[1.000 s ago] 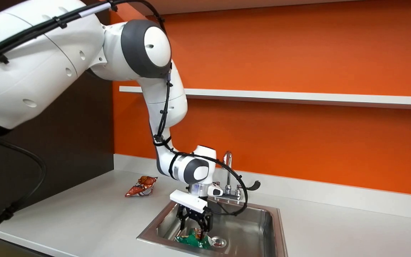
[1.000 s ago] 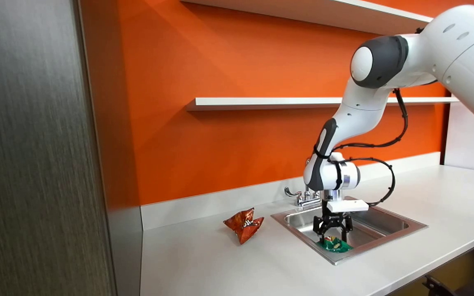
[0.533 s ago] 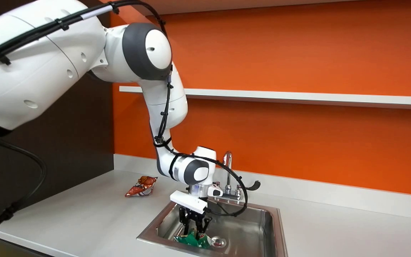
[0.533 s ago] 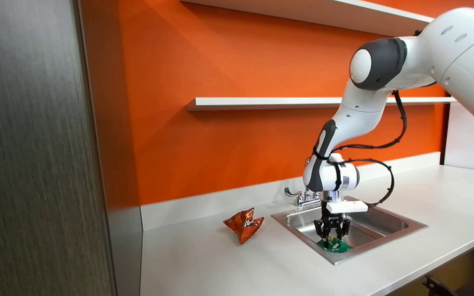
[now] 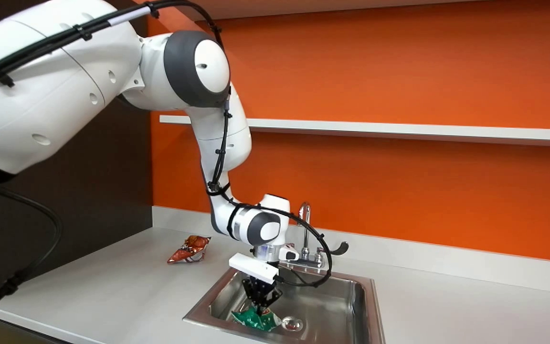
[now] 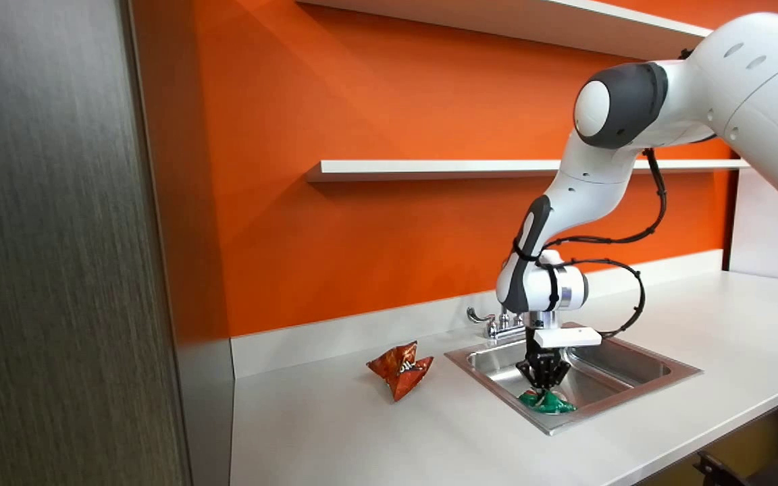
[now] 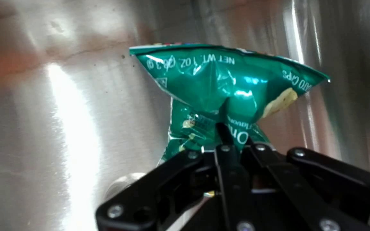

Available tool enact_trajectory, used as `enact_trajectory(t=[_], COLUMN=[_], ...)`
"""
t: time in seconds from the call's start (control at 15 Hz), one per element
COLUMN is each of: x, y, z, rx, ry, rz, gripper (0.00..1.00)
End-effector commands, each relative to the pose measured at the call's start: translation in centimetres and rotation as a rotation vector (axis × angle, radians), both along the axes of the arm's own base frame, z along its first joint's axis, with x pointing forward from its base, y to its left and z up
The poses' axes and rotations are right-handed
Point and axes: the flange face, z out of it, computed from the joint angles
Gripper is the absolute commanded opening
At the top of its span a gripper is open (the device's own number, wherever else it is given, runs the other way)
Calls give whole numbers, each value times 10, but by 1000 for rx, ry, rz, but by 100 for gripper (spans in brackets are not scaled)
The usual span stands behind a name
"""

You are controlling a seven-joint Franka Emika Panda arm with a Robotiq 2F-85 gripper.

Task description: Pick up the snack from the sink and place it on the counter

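The snack, a crinkly green packet [image 5: 251, 319] [image 6: 550, 405] [image 7: 201, 83], lies low in the steel sink [image 5: 203, 302] [image 6: 490, 388] in both exterior views. My gripper [image 5: 259, 311] [image 6: 542, 391] [image 7: 234, 136] points down into the basin and is shut on the packet's middle. In the wrist view the wrapper is pinched into a narrow waist between the fingers, its top edge fanning out beyond them. The lower part of the packet is hidden behind the gripper. Around the sink runs the light grey counter [image 5: 127, 286] [image 6: 362, 439].
On the counter beside the sink sits a red packet [image 5: 190, 249] [image 6: 401, 370]. A chrome faucet [image 5: 305, 220] [image 6: 494, 327] rises behind the basin, close to the wrist. The round drain [image 5: 292, 324] lies beside the snack. A white shelf [image 5: 399, 129] [image 6: 429, 167] runs along the orange wall.
The gripper's fingers have come together from wide apart, gathering the green packet between them. The arm dipped slightly, then rose a touch. The red packet has stayed put.
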Motion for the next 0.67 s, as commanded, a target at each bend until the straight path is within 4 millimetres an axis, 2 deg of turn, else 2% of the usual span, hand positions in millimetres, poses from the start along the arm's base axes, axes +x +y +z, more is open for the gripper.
enact_trajectory(t=[0.0, 0.2, 0.6], x=[5, 6, 3], y=[2, 3, 9], z=[3, 15, 67], rx=[-4, -6, -28], ry=[3, -13, -59], rz=[-2, 0, 10], gripper=[1, 0, 0])
